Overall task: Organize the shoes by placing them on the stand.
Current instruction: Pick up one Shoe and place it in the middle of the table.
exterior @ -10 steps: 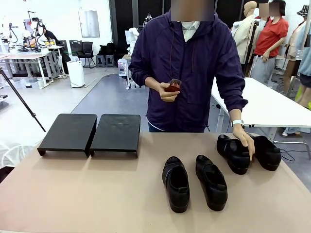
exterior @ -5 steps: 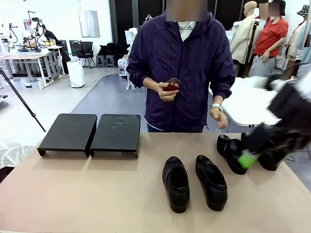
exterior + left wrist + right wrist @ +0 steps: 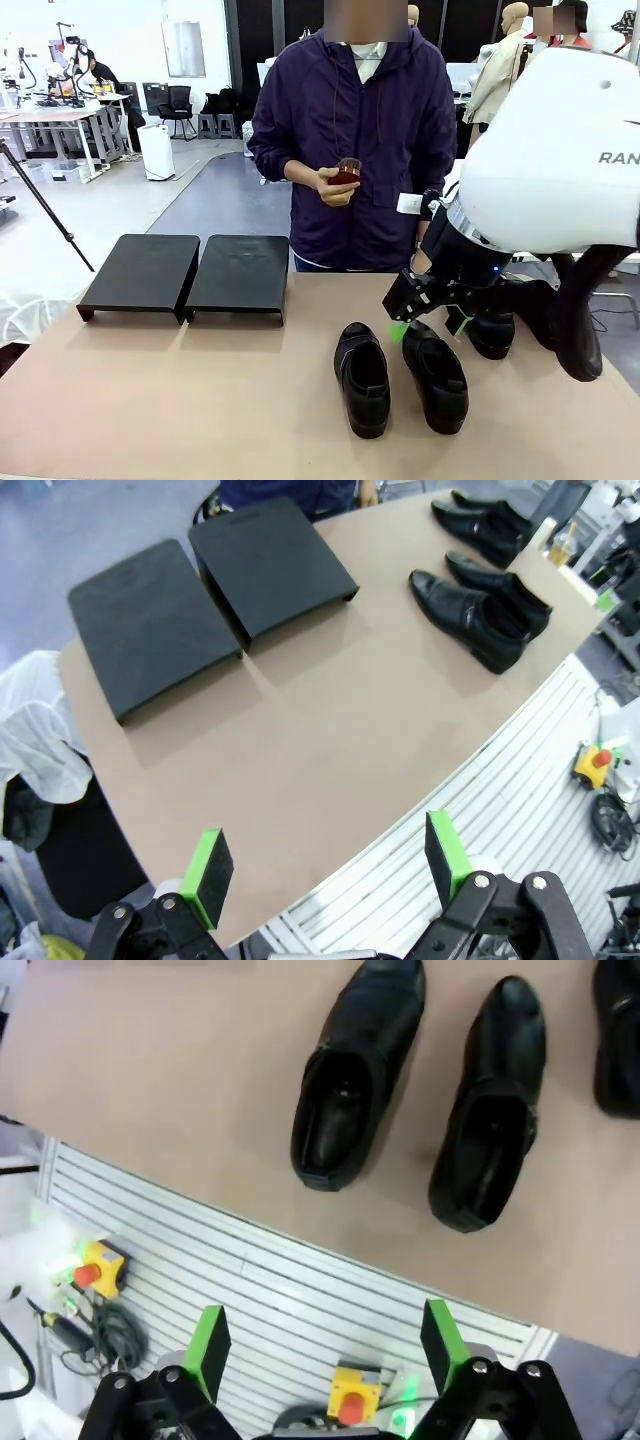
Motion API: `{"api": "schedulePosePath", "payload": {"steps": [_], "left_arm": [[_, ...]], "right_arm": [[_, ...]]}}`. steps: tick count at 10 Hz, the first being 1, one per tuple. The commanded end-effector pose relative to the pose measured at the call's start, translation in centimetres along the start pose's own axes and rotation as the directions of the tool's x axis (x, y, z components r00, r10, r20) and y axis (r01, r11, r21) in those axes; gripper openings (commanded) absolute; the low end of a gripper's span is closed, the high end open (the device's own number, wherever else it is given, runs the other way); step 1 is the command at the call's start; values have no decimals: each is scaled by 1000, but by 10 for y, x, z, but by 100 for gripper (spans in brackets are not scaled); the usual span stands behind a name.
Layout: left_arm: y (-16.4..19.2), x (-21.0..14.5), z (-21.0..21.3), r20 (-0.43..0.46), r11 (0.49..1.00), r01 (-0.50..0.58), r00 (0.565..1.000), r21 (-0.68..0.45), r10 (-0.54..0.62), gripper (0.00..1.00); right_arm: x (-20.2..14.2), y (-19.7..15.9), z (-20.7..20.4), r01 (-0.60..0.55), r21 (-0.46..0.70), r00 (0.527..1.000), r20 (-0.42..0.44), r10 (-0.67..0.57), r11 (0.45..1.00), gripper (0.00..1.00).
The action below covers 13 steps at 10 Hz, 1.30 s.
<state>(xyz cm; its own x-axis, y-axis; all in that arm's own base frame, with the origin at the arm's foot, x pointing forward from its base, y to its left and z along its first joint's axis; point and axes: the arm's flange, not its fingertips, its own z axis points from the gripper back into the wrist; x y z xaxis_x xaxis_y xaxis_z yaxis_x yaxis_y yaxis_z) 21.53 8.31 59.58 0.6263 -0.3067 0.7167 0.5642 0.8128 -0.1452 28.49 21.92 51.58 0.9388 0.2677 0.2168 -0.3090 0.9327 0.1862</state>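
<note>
Fingers spread wide and empty, the right gripper (image 3: 428, 312) hangs near the closest shoes (image 3: 362, 378) on the desk (image 3: 180, 400), the left gripper (image 3: 327, 865) likewise open, while the stand (image 3: 240, 265), well apart from both, holds none of the four.

Four black shoes (image 3: 465, 610) lie on one tan table (image 3: 300, 740), grouped as two pairs. The front view shows two shoes whole and a third partly behind one white robot arm (image 3: 560, 150). The right wrist view shows two whole shoes and the edge of a third.

The stand (image 3: 140, 272) is two flat black sections side by side. One person (image 3: 360, 140) stands at the far side, with one hand (image 3: 333, 187) holding one small reddish-brown object (image 3: 348, 172).

There are two sets of robot jaws, the left jaws and the right jaws. Each set carries two green pads (image 3: 208, 872), four pads in all. Two yellow boxes (image 3: 95, 1265) with red buttons sit below the table edge.
</note>
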Motion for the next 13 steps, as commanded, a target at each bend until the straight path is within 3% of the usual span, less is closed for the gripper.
{"api": "schedulePosePath", "payload": {"steps": [1, 2, 3, 5, 8, 13], "left_arm": [[-2, 0, 1, 8, 1000, -5, 1000, -10, 5, 100], [-2, 0, 1, 8, 1000, -5, 1000, -10, 5, 100], [-2, 0, 1, 8, 1000, -5, 1000, -10, 5, 100], [-2, 0, 1, 8, 1000, -5, 1000, -10, 5, 100], [-2, 0, 1, 8, 1000, -5, 1000, -10, 5, 100], [-2, 0, 1, 8, 1000, -5, 1000, -10, 5, 100]], "right_arm": [[-23, 2, 16, -7, 10, 1000, -28, 8, 1000, 100], [0, 0, 0, 0, 0, 1000, 0, 0, 1000, 100], [17, 5, -21, 151, -129, 986, -58, -159, 980, 100], [50, 1, -60, 275, -133, 960, -14, -279, 952, 100], [73, -5, -98, 313, -108, 947, -38, -318, 944, 100], [86, -19, -161, 380, -165, 911, -103, -399, 910, 100]]}}
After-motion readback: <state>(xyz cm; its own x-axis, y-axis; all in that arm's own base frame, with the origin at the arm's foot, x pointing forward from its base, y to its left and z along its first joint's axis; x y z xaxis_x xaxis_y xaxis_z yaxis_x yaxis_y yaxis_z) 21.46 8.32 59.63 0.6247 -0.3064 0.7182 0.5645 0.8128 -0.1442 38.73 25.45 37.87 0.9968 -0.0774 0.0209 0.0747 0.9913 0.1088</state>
